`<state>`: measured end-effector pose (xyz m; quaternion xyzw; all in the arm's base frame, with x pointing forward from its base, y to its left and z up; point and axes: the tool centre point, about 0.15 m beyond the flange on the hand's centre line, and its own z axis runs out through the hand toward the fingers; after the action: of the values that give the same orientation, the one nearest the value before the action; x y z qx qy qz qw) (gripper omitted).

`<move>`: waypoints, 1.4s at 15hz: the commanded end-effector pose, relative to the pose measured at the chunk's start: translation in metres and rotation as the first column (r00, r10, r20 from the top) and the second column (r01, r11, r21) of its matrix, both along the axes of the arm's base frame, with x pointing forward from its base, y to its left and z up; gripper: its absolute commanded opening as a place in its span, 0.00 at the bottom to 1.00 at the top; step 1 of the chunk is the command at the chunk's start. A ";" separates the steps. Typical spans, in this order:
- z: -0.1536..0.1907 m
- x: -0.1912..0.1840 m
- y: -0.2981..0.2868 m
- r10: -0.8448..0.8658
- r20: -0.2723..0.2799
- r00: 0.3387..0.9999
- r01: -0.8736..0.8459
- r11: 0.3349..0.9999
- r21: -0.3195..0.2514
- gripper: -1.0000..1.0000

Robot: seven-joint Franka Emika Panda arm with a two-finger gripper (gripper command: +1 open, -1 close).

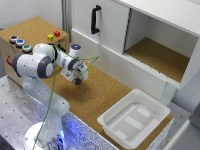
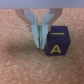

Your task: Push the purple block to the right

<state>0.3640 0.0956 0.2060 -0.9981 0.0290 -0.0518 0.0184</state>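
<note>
Purple block [image 2: 56, 41] sits on the cork table [image 2: 15, 65], touching one side of my gripper [image 2: 40, 44], whose fingers are pressed together. If I push crooked, it might spin away.

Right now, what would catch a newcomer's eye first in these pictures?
The white robot arm bending low over the cork tabletop at the exterior view's left. In the wrist view, its end effector hangs right beside the purple block, which bears a yellow letter A. A white tray sits at the exterior view's lower right.
</note>
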 end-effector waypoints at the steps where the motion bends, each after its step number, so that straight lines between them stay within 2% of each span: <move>1: 0.008 -0.002 -0.039 -0.039 -0.029 0.999 0.037 0.997 -0.064 0.00; 5: 0.015 -0.007 -0.038 -0.045 -0.018 0.999 0.044 0.997 -0.069 0.00; 8: 0.043 -0.012 -0.011 0.005 0.014 1.000 -0.005 1.000 -0.022 0.00; 9: 0.055 -0.014 -0.002 0.023 0.024 0.999 -0.023 1.000 -0.019 1.00; 12: 0.079 -0.028 0.011 0.042 0.043 0.998 -0.042 0.999 -0.006 1.00; 15: 0.080 -0.039 0.018 0.046 0.036 0.998 -0.046 0.999 -0.001 1.00; 21: 0.059 -0.080 0.002 0.002 -0.042 0.999 -0.002 1.000 -0.006 1.00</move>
<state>0.3199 0.1071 0.2761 -0.9991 0.0084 -0.0374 0.0158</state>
